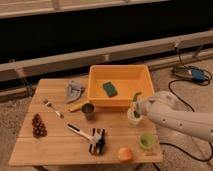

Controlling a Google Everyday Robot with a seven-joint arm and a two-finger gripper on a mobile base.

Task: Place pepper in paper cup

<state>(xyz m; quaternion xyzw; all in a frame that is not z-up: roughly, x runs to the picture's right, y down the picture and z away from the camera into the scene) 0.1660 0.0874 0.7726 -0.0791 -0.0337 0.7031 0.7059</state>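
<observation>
I hold the gripper (136, 106) directly over the paper cup (133, 118) with its fingers opening to release 1 green chili pepper (135, 98) upright (tip seemingly inside the rim).

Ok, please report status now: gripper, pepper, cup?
Gripper above small off-white paper cup, beside yellow plastic bin. Slender green chili pepper upright, partly in cup, being released. Nothing blocking.

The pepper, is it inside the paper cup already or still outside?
Partly in. The pepper stands upright, its lower end dipping into the paper cup and its top above the rim, at the gripper.
</observation>
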